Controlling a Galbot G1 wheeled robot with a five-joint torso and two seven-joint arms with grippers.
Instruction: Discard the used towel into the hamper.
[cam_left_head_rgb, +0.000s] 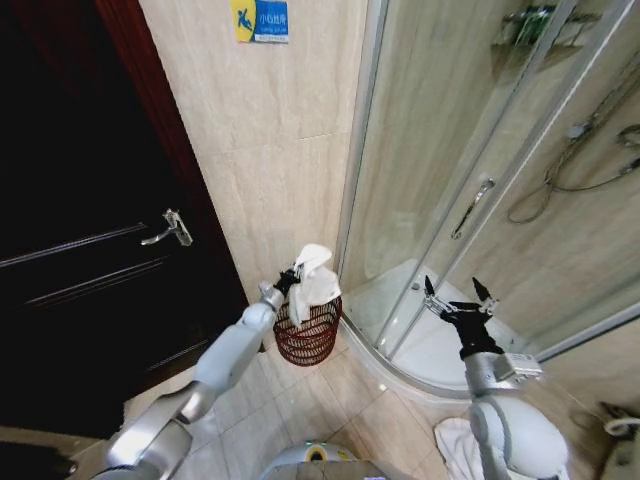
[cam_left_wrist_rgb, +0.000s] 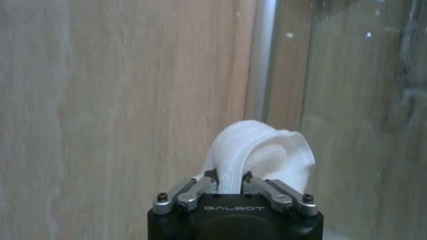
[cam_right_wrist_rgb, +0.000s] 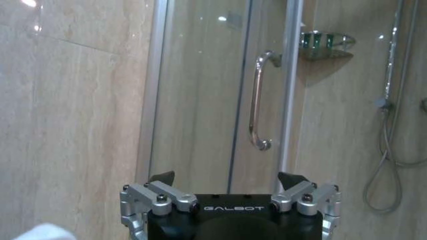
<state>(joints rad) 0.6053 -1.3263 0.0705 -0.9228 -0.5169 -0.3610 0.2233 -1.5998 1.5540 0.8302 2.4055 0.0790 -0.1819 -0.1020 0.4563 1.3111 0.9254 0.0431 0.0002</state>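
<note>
1. Holding the white towel (cam_left_head_rgb: 312, 278) between pinched fingers, our left gripper (cam_left_head_rgb: 291, 276) hangs just above the rim of the hamper (cam_left_head_rgb: 307, 336); most of the cloth drapes down from the fingers, and its lower end reaches the hamper's open top.
2. In the left wrist view, we see the left gripper (cam_left_wrist_rgb: 229, 184) with both fingers (cam_left_wrist_rgb: 197, 186) pressed in on a fold of the towel (cam_left_wrist_rgb: 263, 156), which bulges out beyond the fingertips toward the beige tiled wall (cam_left_wrist_rgb: 120, 100).
3. We see the hamper, a dark reddish-brown open-weave basket, standing on the tiled floor (cam_left_head_rgb: 340, 410) below the left fingers, in the corner between the wall and the shower enclosure (cam_left_head_rgb: 470, 180).
4. Our right gripper (cam_left_head_rgb: 456, 292) is well apart from the towel, raised in front of the shower's glass door, with its fingers spread and nothing between them.
5. In the right wrist view, we see the right gripper (cam_right_wrist_rgb: 228, 179) with its fingers (cam_right_wrist_rgb: 162, 177) wide apart, and beyond the fingertips the chrome door handle (cam_right_wrist_rgb: 259, 100) on the glass.
6. We also see a dark wooden door (cam_left_head_rgb: 80, 250) with a lever handle, well off from the left fingers, on the side away from the shower.
</note>
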